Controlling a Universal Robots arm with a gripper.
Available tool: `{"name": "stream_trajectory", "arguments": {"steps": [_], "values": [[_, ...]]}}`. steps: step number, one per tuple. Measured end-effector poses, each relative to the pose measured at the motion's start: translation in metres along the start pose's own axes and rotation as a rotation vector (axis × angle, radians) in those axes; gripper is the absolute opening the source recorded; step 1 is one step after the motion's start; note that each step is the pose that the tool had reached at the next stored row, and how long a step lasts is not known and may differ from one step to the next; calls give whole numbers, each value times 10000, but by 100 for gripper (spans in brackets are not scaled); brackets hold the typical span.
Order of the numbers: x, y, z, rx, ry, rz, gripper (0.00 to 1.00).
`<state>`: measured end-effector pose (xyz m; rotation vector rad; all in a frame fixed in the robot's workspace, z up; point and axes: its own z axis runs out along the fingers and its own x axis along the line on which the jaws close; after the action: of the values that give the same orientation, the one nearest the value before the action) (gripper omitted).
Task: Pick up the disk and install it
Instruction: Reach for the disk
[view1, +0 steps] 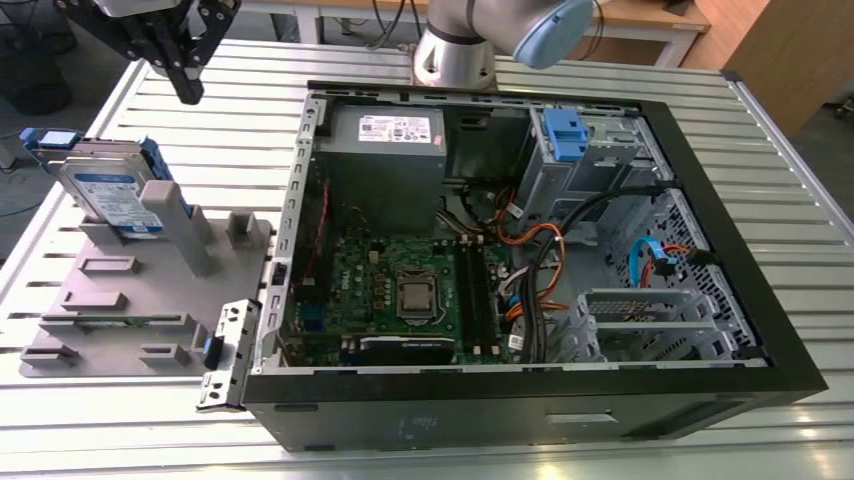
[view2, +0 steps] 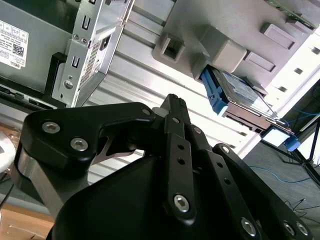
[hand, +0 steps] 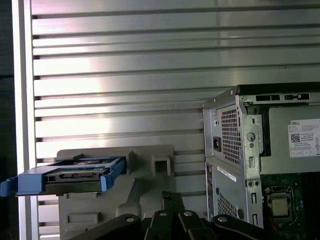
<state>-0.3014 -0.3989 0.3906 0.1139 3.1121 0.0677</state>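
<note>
Gripper (view1: 192, 92) hangs at eleven o'clock in the exterior view, fingers pressed together and holding nothing. At seven o'clock from it, the hard disk (view1: 112, 195) stands on edge in a grey holder (view1: 127, 300). The open computer case (view1: 467, 420) lies toward three o'clock.

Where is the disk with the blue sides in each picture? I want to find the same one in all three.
Exterior view: the disk stands on edge in the grey holder, at the exterior view's left, outside the computer case.
Second wrist view: the disk pokes out from behind the holder's raised block.
First wrist view: the disk is seen edge-on, against the holder.
Shared landmark: the grey holder.
</note>
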Motion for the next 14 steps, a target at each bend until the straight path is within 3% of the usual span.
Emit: {"name": "stream_trajectory", "arguments": {"steps": [9, 14], "values": [[183, -14, 15, 0, 0, 1, 11], [322, -25, 30, 1, -1, -1, 11]]}}
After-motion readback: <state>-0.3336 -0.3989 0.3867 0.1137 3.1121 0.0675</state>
